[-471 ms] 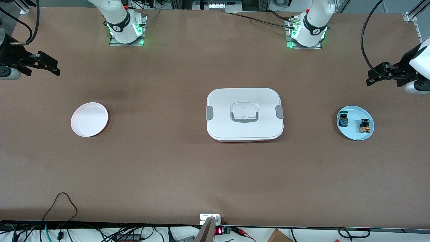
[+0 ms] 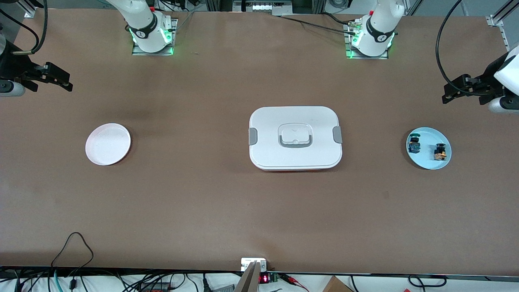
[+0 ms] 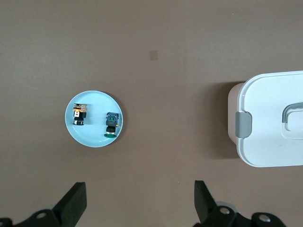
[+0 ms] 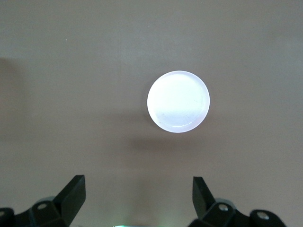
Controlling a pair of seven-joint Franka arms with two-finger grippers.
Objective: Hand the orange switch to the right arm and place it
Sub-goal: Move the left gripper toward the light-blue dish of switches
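The orange switch (image 2: 440, 151) lies on a light blue plate (image 2: 427, 159) toward the left arm's end of the table. A blue switch with a green cap (image 2: 414, 144) lies beside it. In the left wrist view the orange switch (image 3: 79, 115) and the blue one (image 3: 111, 124) rest on the same plate (image 3: 94, 138). My left gripper (image 2: 448, 93) hangs open and empty over the table by that end, apart from the plate; its fingertips (image 3: 75, 195) frame bare table. My right gripper (image 2: 65, 80) hangs open and empty over the right arm's end.
An empty white plate (image 2: 108, 144) sits toward the right arm's end, also in the right wrist view as a white plate (image 4: 178, 101). A closed white lunch box (image 2: 295, 138) with grey latches stands mid-table. Cables hang along the table edge nearest the front camera.
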